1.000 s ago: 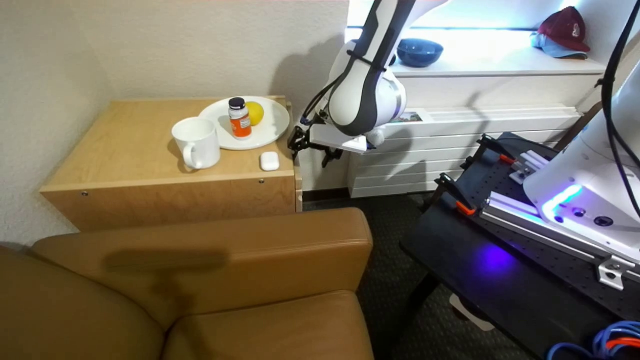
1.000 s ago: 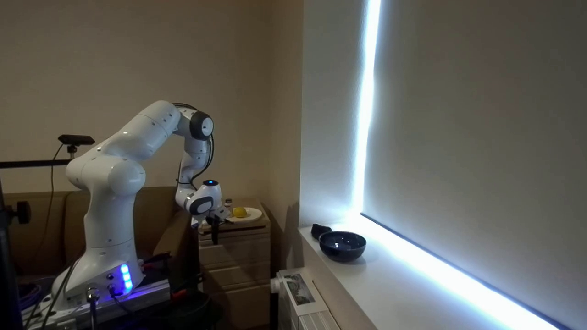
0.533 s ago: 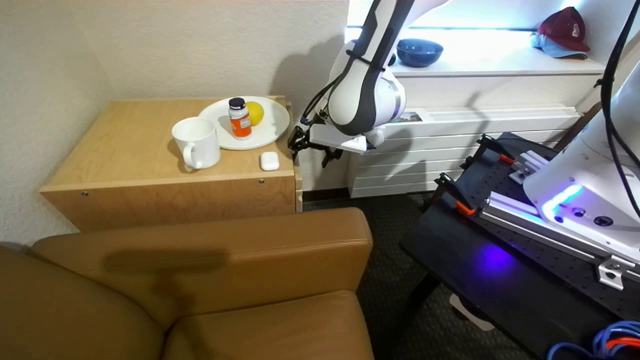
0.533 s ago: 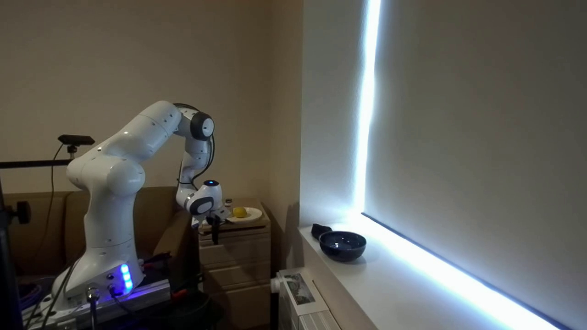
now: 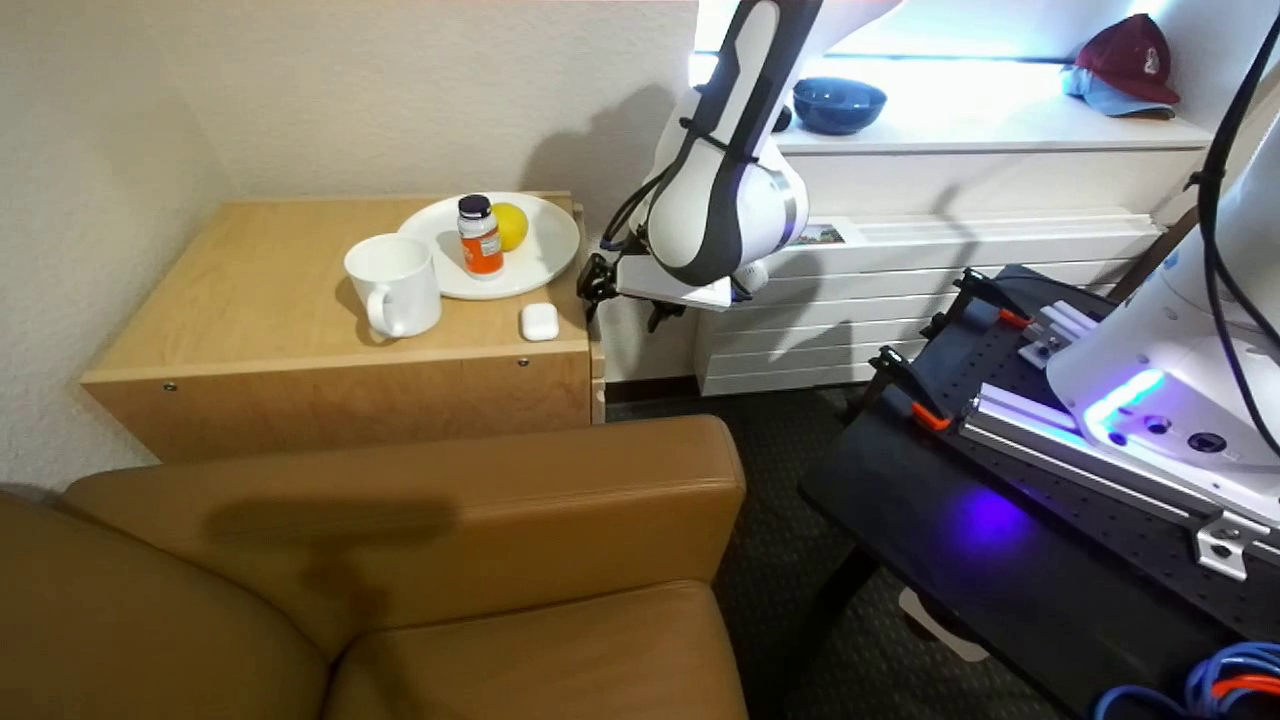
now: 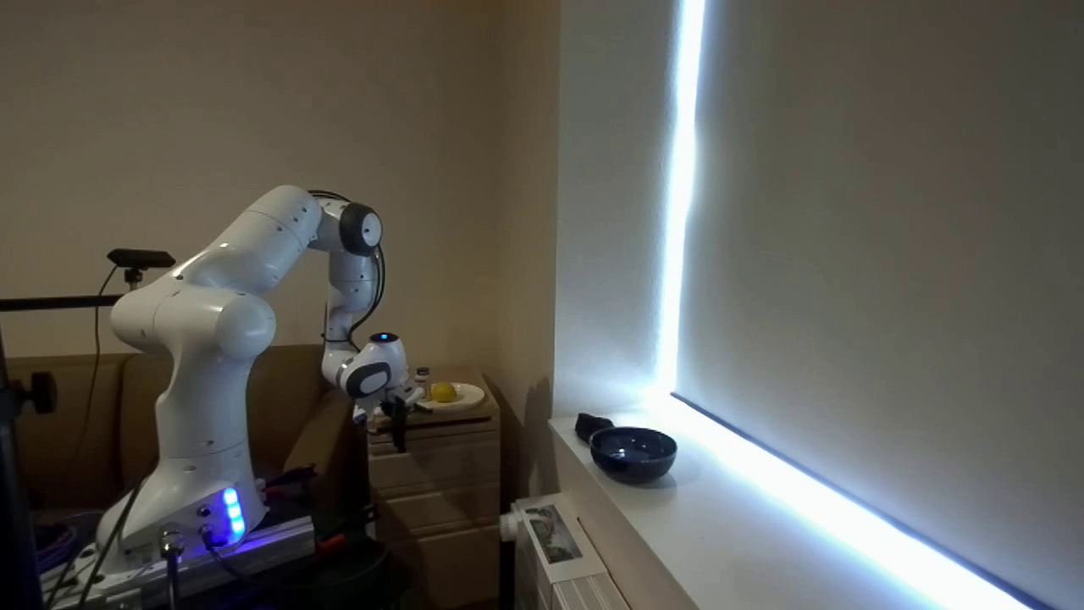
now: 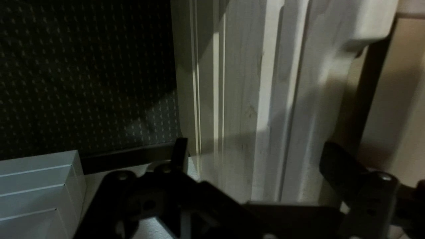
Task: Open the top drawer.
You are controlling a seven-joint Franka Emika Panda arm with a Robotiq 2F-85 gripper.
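Fingers [image 7: 338,166]: are standing wide apart, one sitting at the dark gap [image 7: 367,96] above the top drawer [image 7: 320,86]; touching or not, I cannot tell.
Top drawer: is showing between the fingers in the wrist view, uppermost in the front of the cabinet [image 5: 270,300].
Plate [image 5: 550,240]: is resting on the cabinet, holding a bottle [image 5: 480,240] and a yellow fruit [image 5: 512,227].
Mug [image 5: 395,282]: is standing beside the plate.

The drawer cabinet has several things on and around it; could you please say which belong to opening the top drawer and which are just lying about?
For the job:
top drawer
gripper

Just lying about:
white mug
plate
bottle
yellow fruit
small white case
blue bowl
maroon cap
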